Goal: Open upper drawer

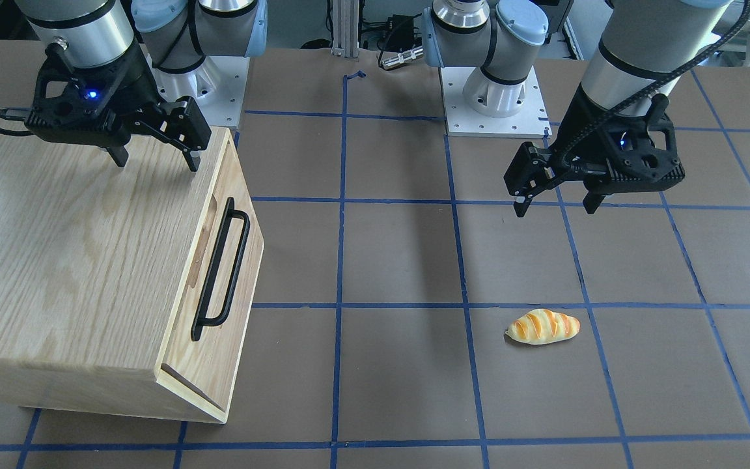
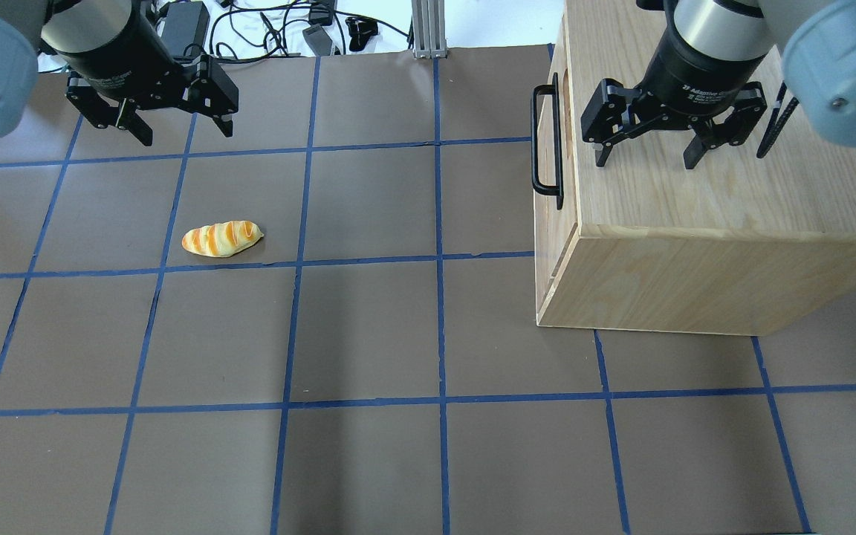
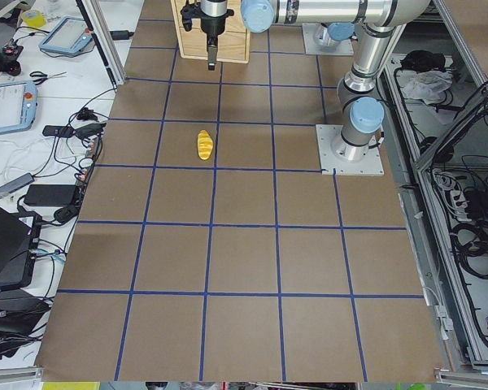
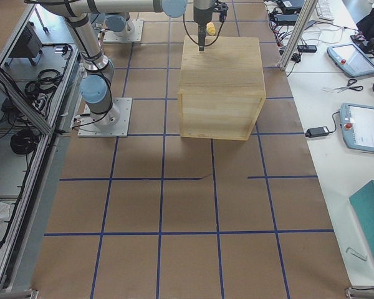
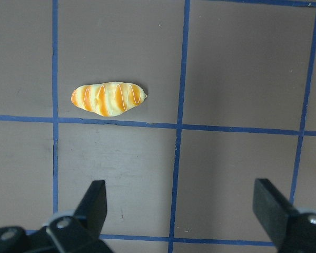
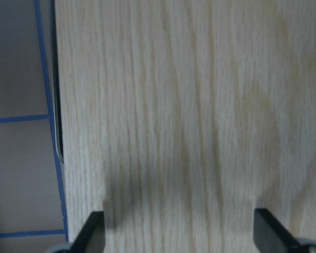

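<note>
The upper drawer [image 1: 245, 260] is a pale-wood front panel with a long black bar handle [image 1: 221, 268] on the oak cabinet [image 1: 69, 260]. It faces the table's middle and sits flush with the cabinet body. The handle also shows in the overhead view [image 2: 547, 141]. My right gripper [image 1: 155, 159] is open and empty. It hangs just above the cabinet top, behind the drawer's front edge [image 2: 646, 160]. The right wrist view shows only the wood-grain top [image 6: 189, 116] between its fingers [image 6: 92, 234]. My left gripper [image 1: 555, 210] is open and empty above bare table [image 2: 187, 136].
A toy bread roll [image 1: 543, 326] with orange stripes lies on the brown table, near my left gripper; it also shows in the left wrist view [image 5: 109, 98]. Blue tape lines [image 2: 439, 260] grid the table. Both arm bases [image 1: 492, 91] stand at the robot's edge.
</note>
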`<state>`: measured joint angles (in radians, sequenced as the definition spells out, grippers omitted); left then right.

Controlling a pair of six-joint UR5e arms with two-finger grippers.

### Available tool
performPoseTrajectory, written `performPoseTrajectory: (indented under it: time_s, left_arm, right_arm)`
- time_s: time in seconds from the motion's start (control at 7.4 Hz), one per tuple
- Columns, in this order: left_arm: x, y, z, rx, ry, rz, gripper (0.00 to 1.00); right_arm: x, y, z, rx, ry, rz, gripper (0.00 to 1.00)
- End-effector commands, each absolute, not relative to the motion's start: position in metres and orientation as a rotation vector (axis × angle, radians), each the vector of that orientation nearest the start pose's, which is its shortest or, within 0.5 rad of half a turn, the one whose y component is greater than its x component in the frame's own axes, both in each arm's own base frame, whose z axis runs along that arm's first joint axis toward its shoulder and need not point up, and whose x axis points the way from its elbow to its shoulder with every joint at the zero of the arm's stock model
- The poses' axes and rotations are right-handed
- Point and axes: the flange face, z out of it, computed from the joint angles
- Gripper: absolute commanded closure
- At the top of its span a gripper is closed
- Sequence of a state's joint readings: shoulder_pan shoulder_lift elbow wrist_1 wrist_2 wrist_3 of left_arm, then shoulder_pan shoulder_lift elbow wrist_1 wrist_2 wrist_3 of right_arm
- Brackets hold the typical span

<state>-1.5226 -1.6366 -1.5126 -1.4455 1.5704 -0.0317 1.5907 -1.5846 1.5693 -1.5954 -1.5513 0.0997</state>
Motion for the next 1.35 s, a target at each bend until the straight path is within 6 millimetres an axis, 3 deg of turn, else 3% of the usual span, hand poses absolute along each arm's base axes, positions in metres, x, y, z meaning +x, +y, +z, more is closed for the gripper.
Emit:
performPoseTrajectory:
  time_s: [0.0, 0.27, 0.54, 1.22]
  left_arm:
    - [-0.108, -0.537, 0.491, -0.128, 3.131, -0.166, 0.0]
    - [-0.107, -0.542, 0.49, -0.132, 3.129, -0.175, 0.0]
    - [-0.121, -0.553, 0.488, -0.11, 3.137, -0.263, 0.0]
    - [-0.224, -0.559, 0.462, -0.122, 3.173, -0.265, 0.0]
  right_arm:
    - [0.145, -0.487, 0.498, 0.124, 3.118, -0.06, 0.0]
    - [0.145, -0.487, 0.498, 0.124, 3.118, -0.06, 0.0]
    - [0.144, -0.487, 0.498, 0.126, 3.118, -0.06, 0.0]
    - [0.145, -0.487, 0.498, 0.124, 3.118, -0.06, 0.0]
